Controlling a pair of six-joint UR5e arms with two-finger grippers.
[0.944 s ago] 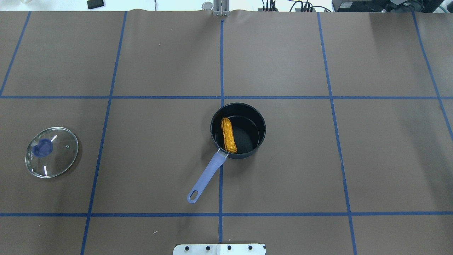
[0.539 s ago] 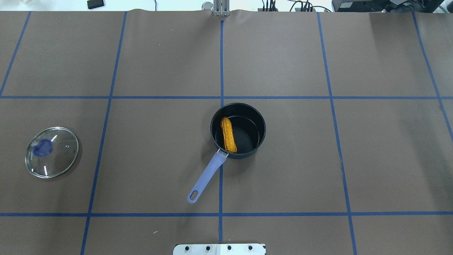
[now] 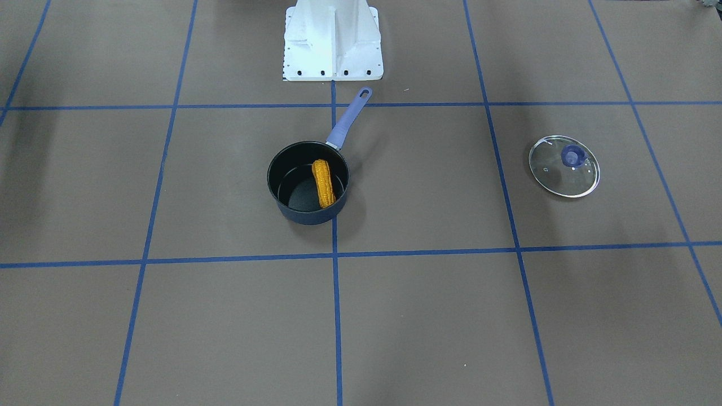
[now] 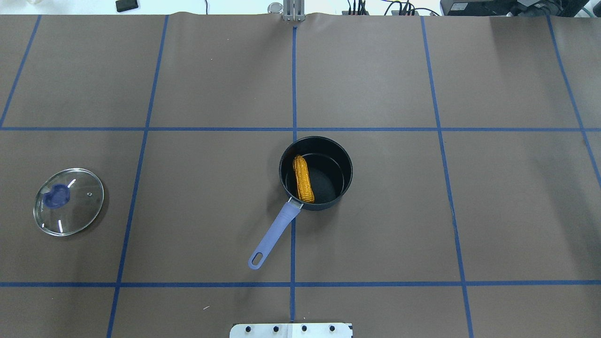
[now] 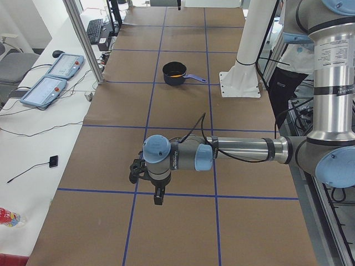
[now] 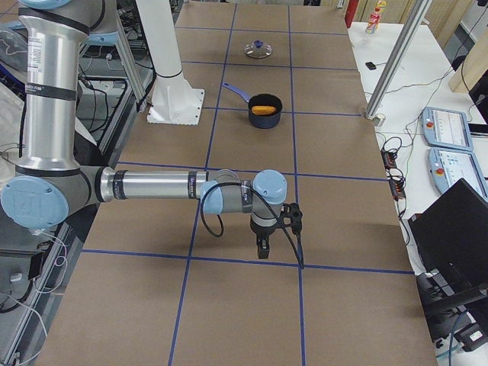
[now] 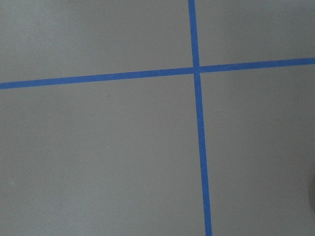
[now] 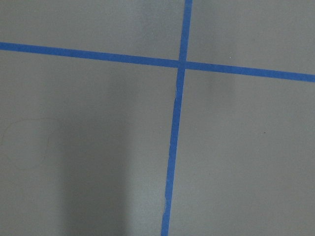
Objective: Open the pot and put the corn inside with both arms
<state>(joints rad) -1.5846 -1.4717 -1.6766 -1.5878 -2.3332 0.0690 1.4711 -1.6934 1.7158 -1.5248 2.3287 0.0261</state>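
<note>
Corn (image 4: 303, 179) is lying inside the open pot (image 4: 331, 204); lid (image 4: 75, 206) is sitting well apart on the surface (image 4: 211, 211). Left end effector (image 5: 158, 198) and right end effector (image 6: 262, 249) are hanging far off; cannot tell if open or closed. Judging only parking remaining: keep arms wide of the pot.

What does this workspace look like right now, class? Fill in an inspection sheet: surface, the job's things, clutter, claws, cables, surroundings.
Surface: brown table with a blue tape grid, lying flat.
Job's things: pot uncovered, near the middle; corn lies inside it; glass lid rests flat on the table, well apart, on the robot's left side.
Clutter: nothing seen.
Claws: left claw and right claw hang over the table at opposite ends, far from the pot; whether they are open or shut cannot be told.
Cables: black cables loop off both wrists.
Surroundings: white pedestal; control pendants on a side bench.
</note>
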